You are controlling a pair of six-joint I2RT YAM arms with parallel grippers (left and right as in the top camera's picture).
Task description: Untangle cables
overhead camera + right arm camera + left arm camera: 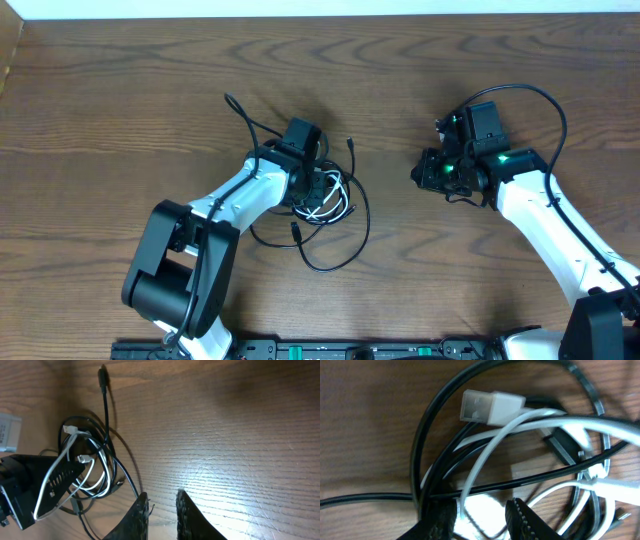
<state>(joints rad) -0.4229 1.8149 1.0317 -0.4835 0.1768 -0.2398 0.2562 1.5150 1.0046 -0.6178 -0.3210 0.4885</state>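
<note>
Cables: the cables lay in one knot on the table, a little left of its middle and well clear of every edge.
Make-up: the white cable was coiled through the black cables, with its white plug lying on top of the heap.
Axis: the knot had no single long axis. A black loop bulged toward the near edge, and a black tail ran off toward the far edge.
Nearer arm: the left gripper was directly over the knot. The right gripper was well apart from it on the right-edge side, so the knot lay to its left.
Left tool: its fingers stood partly apart. A white strand and a black one ran down between them, close against one finger, and the gap looked wider than the strands, so nothing seemed clamped.
Right tool: the fingers were only a narrow gap apart over bare wood, holding and touching nothing.
Coming move: probably the left only needed to close on the white strand, while the right had to cross toward the knot first.
</note>
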